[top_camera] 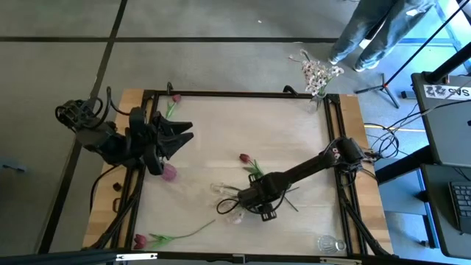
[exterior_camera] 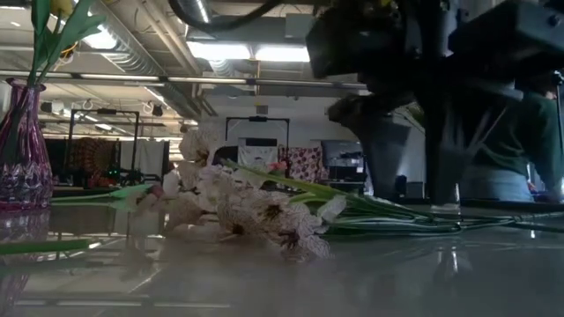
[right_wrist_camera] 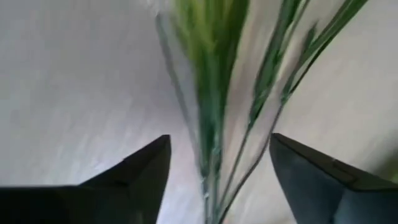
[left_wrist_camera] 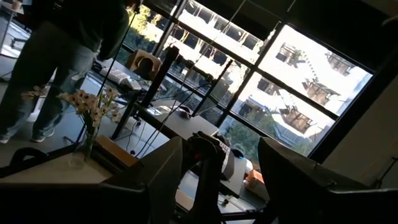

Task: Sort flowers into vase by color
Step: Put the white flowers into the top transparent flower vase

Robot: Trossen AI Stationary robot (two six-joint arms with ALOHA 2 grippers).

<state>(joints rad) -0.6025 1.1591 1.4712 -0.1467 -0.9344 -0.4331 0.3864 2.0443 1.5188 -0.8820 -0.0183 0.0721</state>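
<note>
A spray of white-pink blossoms (exterior_camera: 256, 211) lies on the table's middle (top_camera: 229, 210), its green stems (right_wrist_camera: 214, 124) running under my right gripper (top_camera: 254, 202). That gripper points down, open, one finger on each side of the stems (right_wrist_camera: 217, 146), touching neither. A dark red tulip (top_camera: 244, 157) lies just beyond it. Another red tulip (top_camera: 140, 240) lies at the near left edge, a third (top_camera: 175, 97) at the far edge. A purple vase (exterior_camera: 22, 150) holding green stems stands at the left (top_camera: 169, 173). My left gripper (top_camera: 184, 136) hovers open above it, empty (left_wrist_camera: 221, 143).
A vase of white-pink blossoms (top_camera: 318, 73) stands at the far right corner. A clear glass vase (top_camera: 329, 243) stands at the near right. Black frame rails (top_camera: 235, 93) edge the table. A person (top_camera: 375, 29) stands beyond the far right corner.
</note>
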